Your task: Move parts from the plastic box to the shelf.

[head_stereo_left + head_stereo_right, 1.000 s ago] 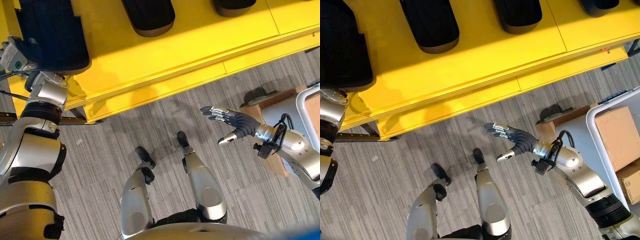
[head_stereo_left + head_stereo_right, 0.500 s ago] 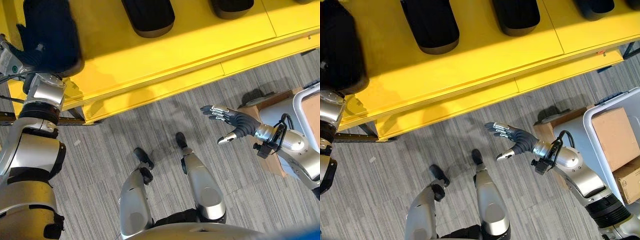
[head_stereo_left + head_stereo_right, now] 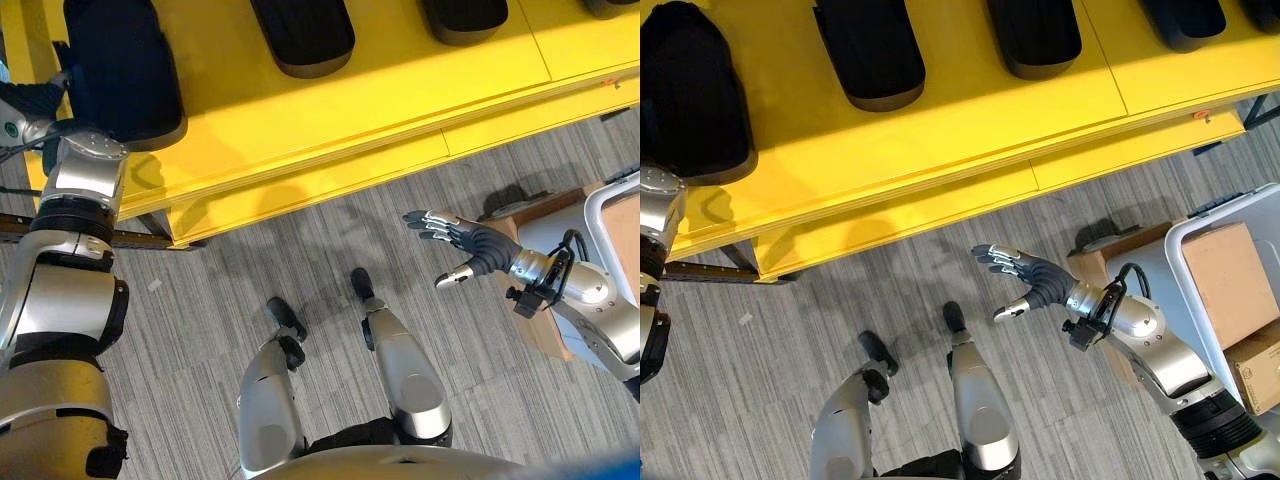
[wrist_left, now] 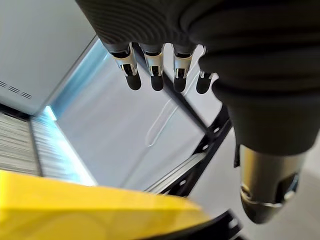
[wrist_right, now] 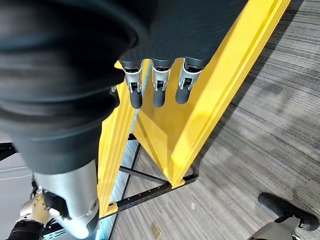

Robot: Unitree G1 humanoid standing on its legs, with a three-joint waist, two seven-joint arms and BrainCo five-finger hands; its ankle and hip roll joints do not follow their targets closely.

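Right eye view puts the yellow shelf (image 3: 940, 130) across the frame from 9 o'clock to 2 o'clock, with black parts lying on it in a row: one part (image 3: 690, 90) at 10 o'clock, a second part (image 3: 870, 50) at 11 o'clock, a third part (image 3: 1035, 35) at 12 o'clock and a fourth part (image 3: 1180, 18) at 1 o'clock. The right hand (image 3: 1025, 283) hangs over the grey floor (image 3: 790, 330) just past centre toward 4 o'clock, fingers spread straight and holding nothing, well apart from every part and below the shelf's front edge. The white plastic box (image 3: 1185, 250) sits at 4 o'clock beside the right arm, with brown cartons (image 3: 1230, 285) inside it.

In the left eye view the left hand (image 3: 30, 100) shows at 10 o'clock, just beside the leftmost part on the shelf. In the left wrist view the left hand (image 4: 210, 45) has its fingers (image 4: 156, 70) out straight in a row, gripping nothing.
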